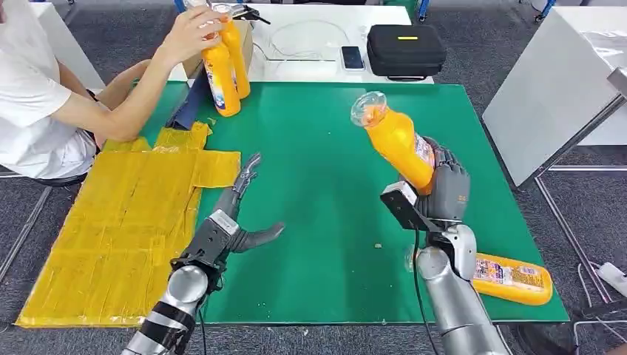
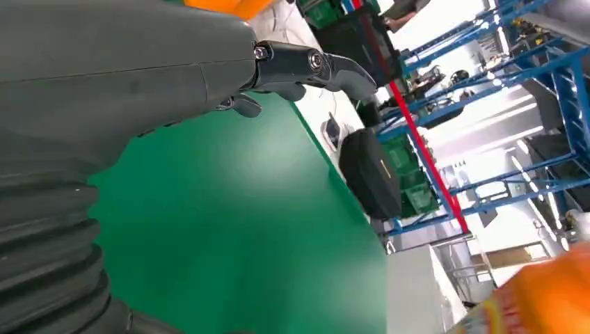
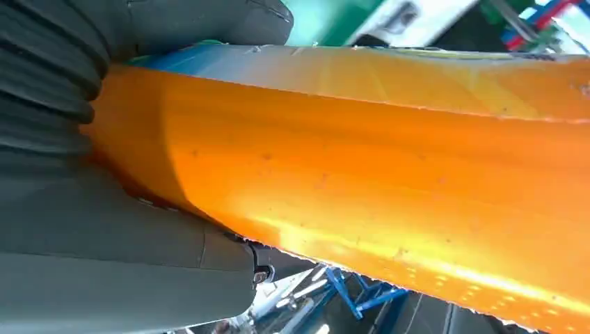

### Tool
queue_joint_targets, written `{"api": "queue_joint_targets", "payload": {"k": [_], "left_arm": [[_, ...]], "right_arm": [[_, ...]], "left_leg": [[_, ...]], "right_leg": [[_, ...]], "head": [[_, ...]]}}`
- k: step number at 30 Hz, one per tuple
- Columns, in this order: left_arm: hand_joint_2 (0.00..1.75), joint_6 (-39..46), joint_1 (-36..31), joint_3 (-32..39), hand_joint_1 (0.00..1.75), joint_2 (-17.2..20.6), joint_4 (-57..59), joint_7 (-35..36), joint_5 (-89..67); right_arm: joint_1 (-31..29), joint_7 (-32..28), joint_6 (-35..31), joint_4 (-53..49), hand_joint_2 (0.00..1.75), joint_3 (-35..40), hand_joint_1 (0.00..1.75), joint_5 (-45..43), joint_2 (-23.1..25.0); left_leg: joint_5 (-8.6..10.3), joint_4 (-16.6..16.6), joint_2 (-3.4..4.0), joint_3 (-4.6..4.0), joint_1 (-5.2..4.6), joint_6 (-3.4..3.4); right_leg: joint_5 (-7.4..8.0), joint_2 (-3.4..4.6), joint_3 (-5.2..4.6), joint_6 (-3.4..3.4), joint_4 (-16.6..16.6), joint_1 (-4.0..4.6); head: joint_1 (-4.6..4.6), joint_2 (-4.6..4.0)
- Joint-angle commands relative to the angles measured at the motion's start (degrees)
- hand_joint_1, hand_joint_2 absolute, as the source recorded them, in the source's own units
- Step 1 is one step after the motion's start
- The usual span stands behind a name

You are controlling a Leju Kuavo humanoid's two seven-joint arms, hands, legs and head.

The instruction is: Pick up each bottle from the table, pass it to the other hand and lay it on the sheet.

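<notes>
Green table (image 1: 318, 222), yellow sheet (image 1: 126, 229) on its left, orange bottle (image 1: 514, 279) lying near right corner

Silver arms end in dark grey robot hands (image 1: 235, 219) with ribbed wrist covers and black cables.

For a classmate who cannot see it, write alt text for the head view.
The right hand holds an orange bottle tilted above the green mat; the left hand is open beside the yellow sheet. A person grips two bottles.
</notes>
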Motion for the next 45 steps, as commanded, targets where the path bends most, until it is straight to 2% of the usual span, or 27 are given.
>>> {"api": "queue_joint_targets", "payload": {"k": [1, 3, 4, 6, 7, 18, 24, 27, 36, 45], "left_arm": [[1.75, -0.9, -2.2, -1.1, 0.0, 0.3, 3.9, 0.5, 0.9], [1.75, -1.6, -2.3, -1.3, 0.0, 0.1, 3.6, 0.6, 1.3], [1.75, -2.1, -2.4, -1.6, 0.0, 0.1, 3.6, 0.6, 1.5], [1.75, -2.6, -3.2, -2.2, 0.0, -0.2, 4.0, 0.6, 1.7], [1.75, -2.7, -3.6, -2.5, 0.0, -0.3, 4.3, 0.7, 1.7], [1.75, -2.8, -3.7, -2.5, 0.0, -0.3, 4.5, 0.8, 1.8], [1.75, -4.7, -5.0, -2.8, 0.0, -0.6, 5.1, 1.1, 4.2], [1.75, -5.1, -5.7, -2.8, 0.0, -0.8, 5.8, 1.5, 5.0], [1.75, -6.8, -7.0, -2.9, 0.0, -1.1, 7.5, 1.4, 7.5], [1.75, -7.8, -7.1, -2.8, 0.0, -1.0, 7.9, 1.5, 9.0]], "right_arm": [[3.2, -5.4, 10.6, -7.9, 1.75, 0.6, 1.75, -13.6, 4.9], [3.9, -5.7, 12.4, -7.1, 1.75, 3.1, 1.75, -14.4, 6.2], [3.7, -5.9, 12.5, -5.9, 1.75, 4.4, 1.75, -13.9, 6.6], [2.1, -5.7, 13.0, -1.6, 1.75, 6.5, 1.75, -13.4, 7.6], [1.4, -5.8, 13.1, 0.3, 1.75, 7.1, 1.75, -13.7, 8.0], [1.0, -5.8, 12.9, 0.8, 1.75, 7.0, 1.75, -13.6, 7.7], [-1.3, -6.4, 15.8, 10.7, 1.75, 12.5, 1.75, -12.7, 11.3], [-1.7, -6.7, 12.8, 14.7, 1.75, 14.9, 1.75, -10.5, 12.4], [-2.9, -8.0, 12.2, 23.1, 1.75, 16.6, 1.75, -10.8, 14.0], [-2.6, -9.2, 11.1, 24.9, 1.75, 18.2, 1.75, -9.8, 15.1]], "left_leg": [[-0.22, 0.1, -0.21, 0.37, 0.07, -0.29], [-0.35, 0.2, -0.16, 0.5, 0.12, -0.35], [-0.1, 0.0, 0.0, 0.17, 0.07, -0.16], [-0.24, 0.1, 0.05, 0.37, 0.1, -0.27], [-0.11, 0.0, 0.14, 0.17, 0.07, -0.17], [-0.07, 0.0, 0.0, 0.11, 0.06, -0.13], [-0.11, 0.0, 0.14, 0.17, 0.08, -0.18], [-0.16, 0.0, 0.1, 0.31, 0.1, -0.25], [-0.09, 0.0, 0.01, 0.2, 0.1, -0.16], [-0.1, 0.0, -0.05, 0.18, 0.09, -0.19]], "right_leg": [[-0.24, 0.04, 0.36, -0.18, 0.1, 0.0], [-0.31, 0.15, 0.48, -0.23, 0.1, 0.05], [-0.06, 0.13, 0.15, -0.1, 0.0, 0.04], [-0.16, 0.25, 0.33, -0.17, 0.0, 0.06], [-0.05, 0.21, 0.13, -0.11, 0.0, 0.05], [-0.06, 0.09, 0.08, -0.11, 0.0, 0.02], [-0.04, 0.24, 0.12, -0.14, 0.0, 0.06], [-0.1, 0.24, 0.25, -0.18, 0.0, 0.06], [-0.08, 0.11, 0.15, -0.13, 0.0, 0.04], [-0.12, 0.07, 0.13, -0.16, 0.1, 0.04]], "head": [[0.02, 0.0], [0.02, 0.0], [0.04, 0.02], [0.02, 0.0], [0.02, 0.0], [0.04, 0.0], [0.02, 0.0], [0.02, 0.0], [0.02, 0.0], [0.02, 0.0]]}}
